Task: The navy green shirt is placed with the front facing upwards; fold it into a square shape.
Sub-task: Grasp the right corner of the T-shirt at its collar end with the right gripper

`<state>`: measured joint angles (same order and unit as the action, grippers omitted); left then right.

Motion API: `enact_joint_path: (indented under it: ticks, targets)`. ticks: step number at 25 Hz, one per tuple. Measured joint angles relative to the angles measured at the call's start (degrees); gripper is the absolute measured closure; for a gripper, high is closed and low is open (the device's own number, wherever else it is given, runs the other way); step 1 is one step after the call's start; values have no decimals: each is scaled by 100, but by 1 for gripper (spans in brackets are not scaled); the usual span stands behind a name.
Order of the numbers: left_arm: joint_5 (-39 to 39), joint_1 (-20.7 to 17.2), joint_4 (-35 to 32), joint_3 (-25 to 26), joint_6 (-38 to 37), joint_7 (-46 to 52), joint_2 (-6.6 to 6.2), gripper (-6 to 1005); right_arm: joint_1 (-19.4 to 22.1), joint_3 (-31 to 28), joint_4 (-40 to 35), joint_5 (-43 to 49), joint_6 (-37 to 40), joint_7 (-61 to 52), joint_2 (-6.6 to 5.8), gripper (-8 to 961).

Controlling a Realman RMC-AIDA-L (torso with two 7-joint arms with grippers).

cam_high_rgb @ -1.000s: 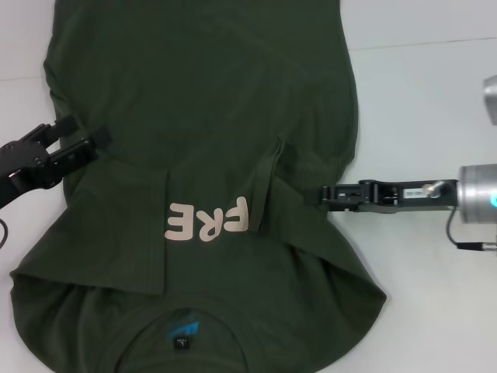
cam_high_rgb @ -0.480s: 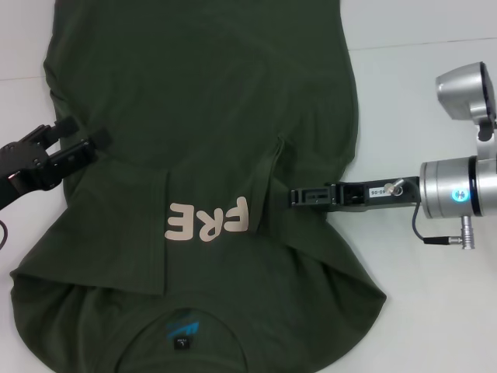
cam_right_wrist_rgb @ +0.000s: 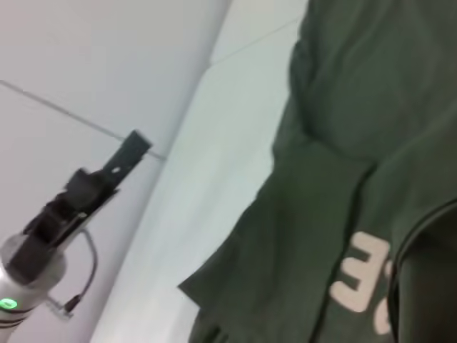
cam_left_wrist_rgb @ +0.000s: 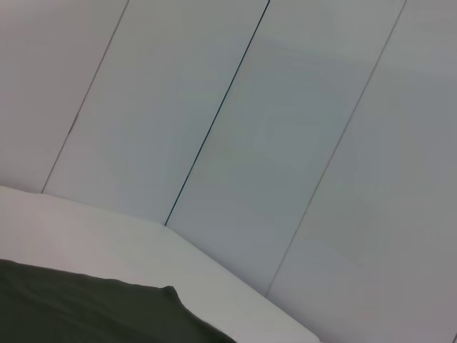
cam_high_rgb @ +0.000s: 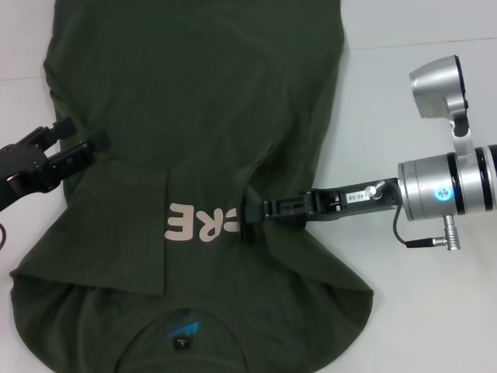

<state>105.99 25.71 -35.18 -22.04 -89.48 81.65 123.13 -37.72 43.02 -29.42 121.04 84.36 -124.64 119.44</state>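
Lying spread over the white bench (cam_high_rgb: 411, 101), the navy green shirt (cam_high_rgb: 202, 101) covers most of the head view, with its collar at the near edge and its hem running off the far edge. The small blue neck label (cam_high_rgb: 181, 330) shows inside the collar. Pale block letters (cam_high_rgb: 200, 223) sit on the chest, reading upside down from the robot's side; only two full letters and part of a third are visible, the rest hidden by the folded-in sleeves. A sleeve panel is folded inward on the left side of the chest, its edge running just beside the letters. A raised crease runs from the letters toward the far side.

Right pincer (cam_high_rgb: 250, 214): extended from the right across the shirt, low over the cloth, tip at the right end of the letters. Whether its fingers are apart or closed cannot be told, nor whether any cloth is pinched.

Left pincer (cam_high_rgb: 81, 134): at the left edge of the shirt, fingers (cam_high_rgb: 99, 141) spread wide, holding nothing, tips over the shirt's margin.

Right wrist view confirms the letters (cam_right_wrist_rgb: 364, 282), the cloth (cam_right_wrist_rgb: 357, 107) and the left pincer (cam_right_wrist_rgb: 128, 153) farther off.
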Motion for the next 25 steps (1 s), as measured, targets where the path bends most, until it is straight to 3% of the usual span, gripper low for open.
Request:
enact_joint_path:
  ticks: [15,25]
  targets:
    - [0,-15,11,-2,-70,-1,9,96,355,-81,-74,-14,-96,-181,-47,5]
    - [0,-13,56,4,-74,-1,9,96,842,-1089,-591,-45,-23,-168,-135,5]
